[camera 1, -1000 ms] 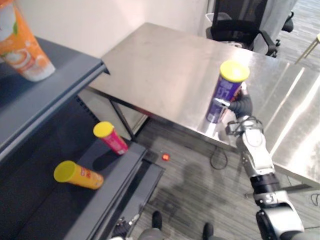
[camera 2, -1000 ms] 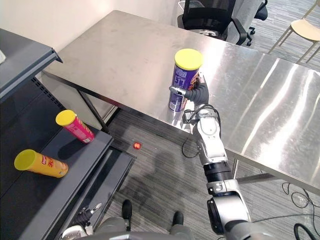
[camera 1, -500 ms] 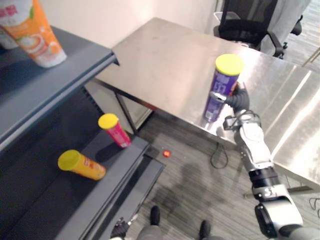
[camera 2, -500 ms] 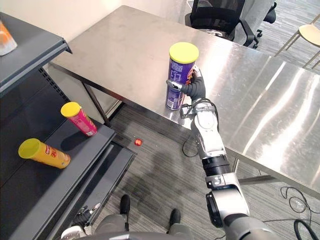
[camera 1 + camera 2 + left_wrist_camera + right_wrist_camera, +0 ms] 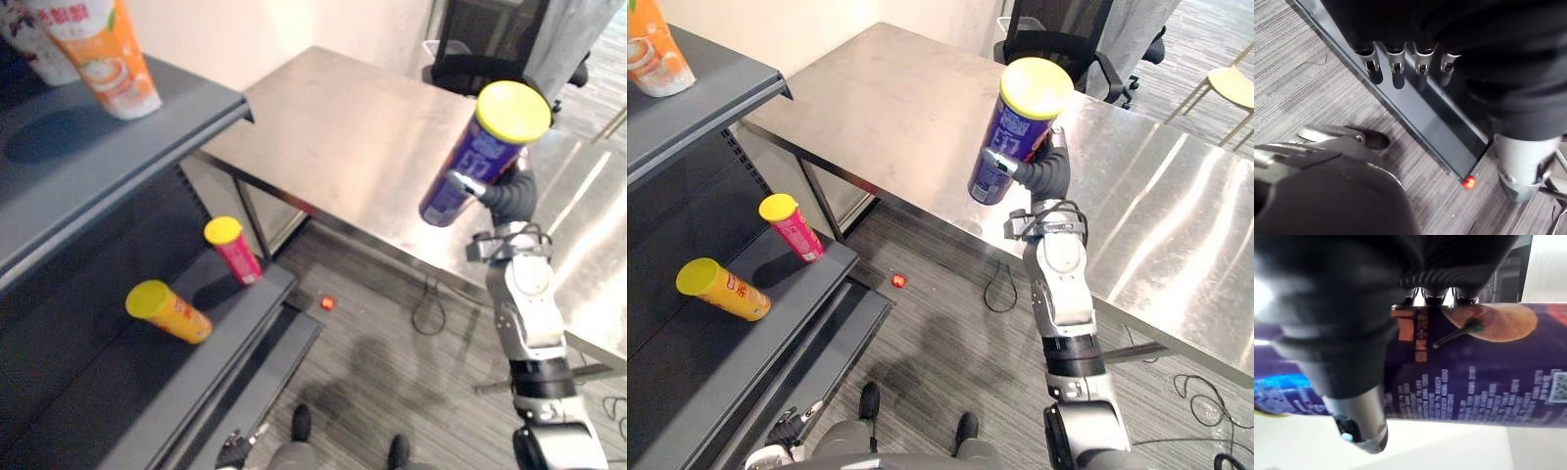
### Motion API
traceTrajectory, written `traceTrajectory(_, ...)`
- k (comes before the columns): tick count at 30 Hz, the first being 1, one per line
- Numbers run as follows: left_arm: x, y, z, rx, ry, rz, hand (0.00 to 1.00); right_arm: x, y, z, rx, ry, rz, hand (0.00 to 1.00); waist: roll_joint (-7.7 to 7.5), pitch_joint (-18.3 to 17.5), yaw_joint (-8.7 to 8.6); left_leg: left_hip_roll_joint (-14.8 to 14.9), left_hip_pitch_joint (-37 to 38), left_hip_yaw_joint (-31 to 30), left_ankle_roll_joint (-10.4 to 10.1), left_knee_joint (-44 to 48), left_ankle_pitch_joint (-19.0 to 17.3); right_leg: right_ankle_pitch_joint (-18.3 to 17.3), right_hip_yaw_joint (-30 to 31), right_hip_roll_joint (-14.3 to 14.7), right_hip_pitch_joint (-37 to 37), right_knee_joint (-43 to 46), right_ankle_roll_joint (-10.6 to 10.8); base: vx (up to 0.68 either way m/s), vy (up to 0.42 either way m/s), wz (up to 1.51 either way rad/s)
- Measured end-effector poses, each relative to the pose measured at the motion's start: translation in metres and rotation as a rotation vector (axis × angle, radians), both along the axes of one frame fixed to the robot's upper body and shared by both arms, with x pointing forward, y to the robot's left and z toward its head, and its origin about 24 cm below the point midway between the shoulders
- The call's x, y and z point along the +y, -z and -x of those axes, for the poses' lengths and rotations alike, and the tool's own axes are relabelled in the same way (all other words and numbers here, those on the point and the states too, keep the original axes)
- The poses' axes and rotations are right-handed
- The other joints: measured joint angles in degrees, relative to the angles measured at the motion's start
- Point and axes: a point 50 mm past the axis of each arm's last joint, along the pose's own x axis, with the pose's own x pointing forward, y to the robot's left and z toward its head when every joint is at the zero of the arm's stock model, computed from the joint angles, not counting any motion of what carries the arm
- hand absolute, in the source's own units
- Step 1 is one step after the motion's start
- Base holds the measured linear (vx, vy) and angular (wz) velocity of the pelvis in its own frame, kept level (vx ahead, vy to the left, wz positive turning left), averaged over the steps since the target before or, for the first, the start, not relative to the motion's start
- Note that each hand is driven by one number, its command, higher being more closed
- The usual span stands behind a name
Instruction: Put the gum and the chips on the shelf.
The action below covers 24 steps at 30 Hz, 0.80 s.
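Observation:
A purple chips can [image 5: 478, 164] with a yellow lid hangs tilted in the air above the front edge of the steel table [image 5: 343, 127]. My right hand [image 5: 511, 198] is shut on it, fingers and thumb wrapped round its lower half. In the right wrist view the can [image 5: 1488, 377] lies across the hand, with the thumb [image 5: 1354, 401] over it. The dark shelf unit [image 5: 118, 147] stands to the left. My left hand hangs low over the floor, its fingers [image 5: 1396, 58] straight and holding nothing.
On the lower shelf board a pink can [image 5: 232, 250] and an orange can [image 5: 168, 311] stand upright. An orange pack [image 5: 103, 54] stands on the upper board. A black office chair [image 5: 490, 49] is behind the table. A small red object [image 5: 326, 304] lies on the floor.
My right hand closed round the purple can and lifted it off the table, tilting it. The camera has shifted too.

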Motion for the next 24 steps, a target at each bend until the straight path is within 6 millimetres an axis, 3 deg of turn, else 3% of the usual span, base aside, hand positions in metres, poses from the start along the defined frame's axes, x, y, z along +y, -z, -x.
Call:
traceTrajectory(4,0.002,0.001,0.007,0.015,-0.011,-0.002,0.0,-0.013,0.01,0.018,0.001,0.006,-0.026,1.0,-0.91,-1.4,-0.4,0.3,0.6,1.0,-0.3,0.1,-0.2,0.0,0.6,0.2,0.1,-0.3,0.0,0.02,-0.011,-0.1)
traceTrajectory(13,0.003,0.003,0.017,0.049,0.009,-0.014,0.0,-0.026,0.028,0.043,0.024,0.018,-0.024,1.0,-0.81,-4.0,-1.85,0.8,2.1,1.8,-1.0,0.0,-0.8,0.0,1.6,0.6,1.1,-0.6,-0.2,-0.02,-0.006,-0.08)
traceTrajectory(15,0.002,0.003,0.018,0.053,0.009,-0.011,0.0,-0.026,0.033,0.048,0.04,0.012,-0.033,1.0,-0.63,-4.0,-1.73,0.9,2.7,2.5,-1.4,0.4,-1.2,-0.9,2.0,0.5,0.2,2.0,-0.6,-0.01,-0.001,-0.14)
traceTrajectory(17,0.004,0.003,0.018,0.052,0.009,-0.013,0.0,-0.022,0.038,0.051,0.048,-0.004,-0.068,1.0,-0.74,-3.7,-1.88,0.9,1.2,2.4,-1.1,4.0,-2.4,-4.0,2.7,0.0,-2.7,8.9,-0.8,-0.03,-0.021,0.0)
traceTrajectory(19,0.004,0.003,0.017,0.04,-0.028,-0.003,0.0,-0.015,0.039,0.051,0.054,-0.032,-0.072,1.0,0.12,-2.8,-2.02,0.9,-1.4,-0.2,-1.1,8.8,-3.7,-5.8,1.1,-0.5,-3.3,12.3,-1.1,-0.07,-0.047,0.45)
traceTrajectory(22,-0.003,0.003,0.015,0.02,-0.055,0.028,0.0,-0.006,0.039,0.051,0.049,-0.071,-0.071,1.0,1.9,-1.9,-1.98,1.0,-4.3,-5.5,-2.2,8.7,-2.4,-6.7,-4.2,0.0,-3.3,12.7,-2.3,-0.14,-0.078,0.87)
traceTrajectory(24,-0.008,0.004,0.012,0.003,-0.083,0.049,0.0,0.002,0.036,0.049,0.037,-0.111,-0.073,1.0,4.49,-1.3,-1.65,2.3,-8.0,-10.7,-3.9,5.0,-0.7,-7.8,-10.3,1.5,-5.5,15.2,-4.1,-0.2,-0.16,1.43)
